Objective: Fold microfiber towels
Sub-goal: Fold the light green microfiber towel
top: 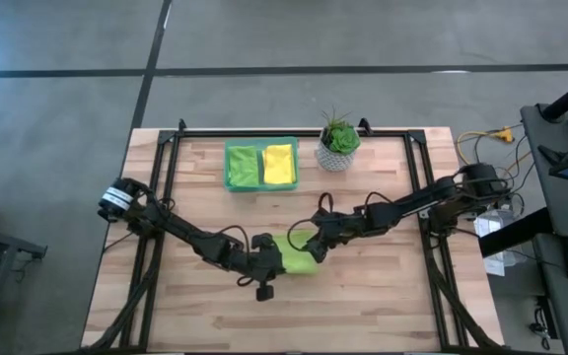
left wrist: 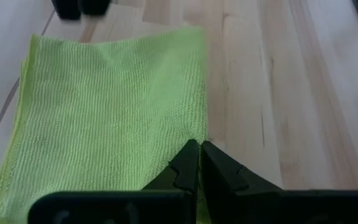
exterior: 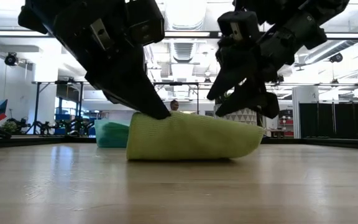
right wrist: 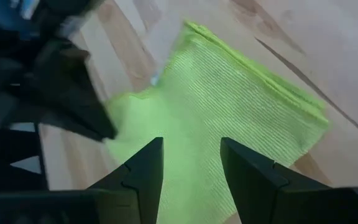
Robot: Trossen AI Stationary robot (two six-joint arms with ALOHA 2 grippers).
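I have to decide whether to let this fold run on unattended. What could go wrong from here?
1. The left gripper is shut, its tips pressing the folded lime green towel near one edge; if it slides, it may drag the layers askew.
2. The right gripper hangs open just above the same towel, close to the left one; the two could collide.
3. In the low view the towel bulges rather than lying flat, so it may spring open once released.

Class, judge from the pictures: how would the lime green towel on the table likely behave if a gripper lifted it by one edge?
The lime green towel would probably droop rather than stay flat: its fold bulges softly in the low view. It looks light and thin-layered, so its layers may slide apart. The ribbed weave suggests it would grip, not slip.
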